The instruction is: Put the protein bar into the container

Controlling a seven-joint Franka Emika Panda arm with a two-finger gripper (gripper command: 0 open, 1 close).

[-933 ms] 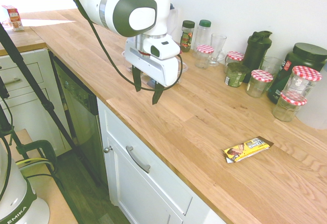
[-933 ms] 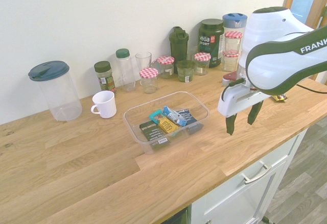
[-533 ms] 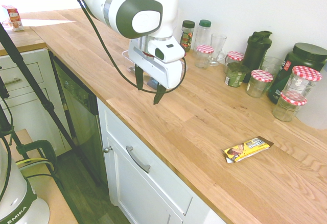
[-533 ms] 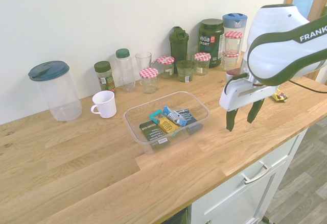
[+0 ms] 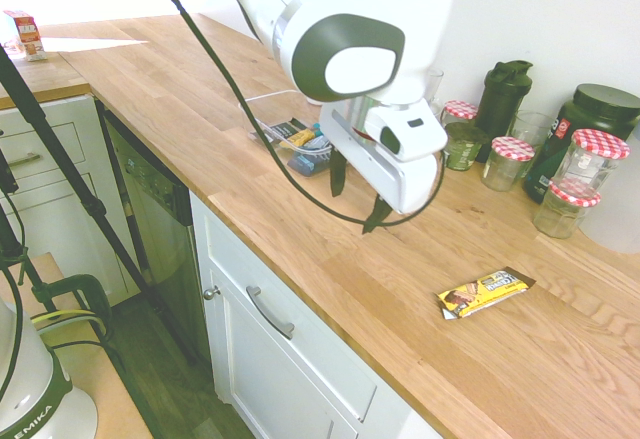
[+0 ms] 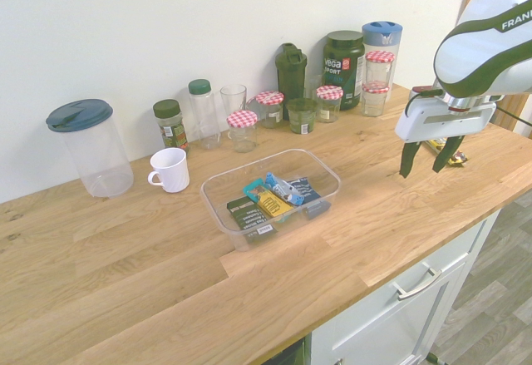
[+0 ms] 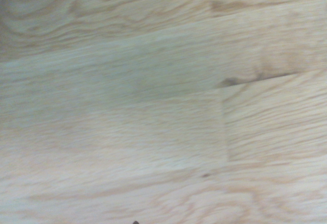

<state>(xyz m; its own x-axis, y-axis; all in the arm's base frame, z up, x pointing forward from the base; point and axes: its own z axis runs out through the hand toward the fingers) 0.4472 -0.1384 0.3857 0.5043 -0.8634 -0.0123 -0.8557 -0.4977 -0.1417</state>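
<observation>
First exterior view: the gripper [image 5: 359,209] hovers over the wooden countertop [image 5: 400,269], fingers spread, holding nothing. The yellow-wrapped protein bar [image 5: 485,293] lies flat on the wood, apart from the clear plastic container [image 6: 218,222], which holds several packets [image 6: 273,202].

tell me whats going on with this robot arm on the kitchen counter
A white robot arm has its tool open and empty above the wooden counter, and nothing is being handled at this moment. The yellow-wrapped protein bar lies on the counter, outside the clear container, so the job of putting it in there is not yet done. The container already holds several small packets, including a blue one. Jars and bottles stand along the wall, near a white mug.
</observation>
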